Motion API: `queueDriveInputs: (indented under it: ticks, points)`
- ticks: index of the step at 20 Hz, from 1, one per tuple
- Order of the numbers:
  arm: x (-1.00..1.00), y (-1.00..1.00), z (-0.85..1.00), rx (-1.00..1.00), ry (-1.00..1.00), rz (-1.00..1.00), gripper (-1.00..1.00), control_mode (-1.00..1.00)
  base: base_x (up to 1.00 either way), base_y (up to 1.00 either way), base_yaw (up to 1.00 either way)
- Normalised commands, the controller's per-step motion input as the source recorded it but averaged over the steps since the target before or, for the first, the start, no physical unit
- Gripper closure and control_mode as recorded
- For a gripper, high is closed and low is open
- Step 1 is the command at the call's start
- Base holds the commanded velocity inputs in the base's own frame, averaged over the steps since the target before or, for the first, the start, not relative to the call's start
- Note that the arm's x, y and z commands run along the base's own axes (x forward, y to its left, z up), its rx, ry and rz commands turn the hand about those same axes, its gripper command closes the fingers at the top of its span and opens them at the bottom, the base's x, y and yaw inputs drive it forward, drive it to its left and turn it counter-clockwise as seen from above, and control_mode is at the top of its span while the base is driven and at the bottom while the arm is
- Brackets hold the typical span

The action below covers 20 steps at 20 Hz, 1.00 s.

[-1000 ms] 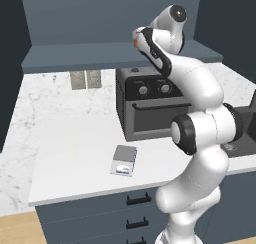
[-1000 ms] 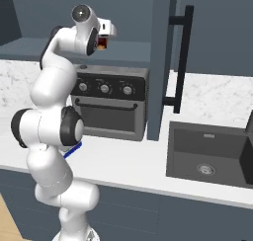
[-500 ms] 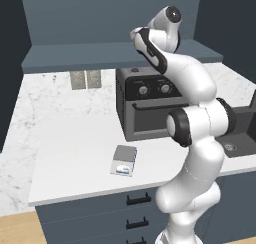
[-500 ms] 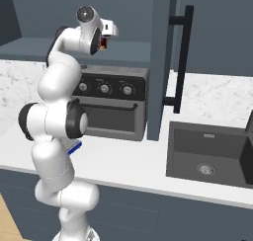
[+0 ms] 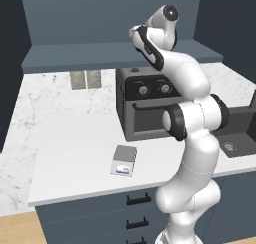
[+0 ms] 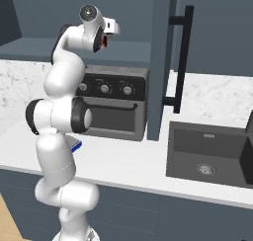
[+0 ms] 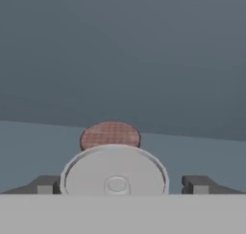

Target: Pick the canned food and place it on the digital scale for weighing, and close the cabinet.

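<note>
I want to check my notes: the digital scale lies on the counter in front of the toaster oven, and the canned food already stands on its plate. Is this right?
Not quite. The digital scale lies before the toaster oven, but the left base view shows its plate bare. In the hand view the canned food sits between the end effector's fingers.

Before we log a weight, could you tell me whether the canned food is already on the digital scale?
No, the digital scale lies bare on the white counter.
</note>
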Motion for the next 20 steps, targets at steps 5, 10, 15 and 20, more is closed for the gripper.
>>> queueDriveInputs:
  ticks: [5,10,15,20]
  points:
    - [0.03,0.00,-0.01,0.00,0.00,0.00,1.00,-1.00,0.00,0.00,0.00]
    - [-0.05,0.02,-0.16,0.00,0.00,0.00,1.00,-1.00,0.00,0.00,0.00]
    - [-0.65,0.07,-0.11,0.00,-0.06,0.00,1.00,-1.00,0.00,0.00,0.00]
    - [-1.00,0.02,0.00,0.00,-0.32,0.01,1.00,-1.00,0.00,0.00,0.00]
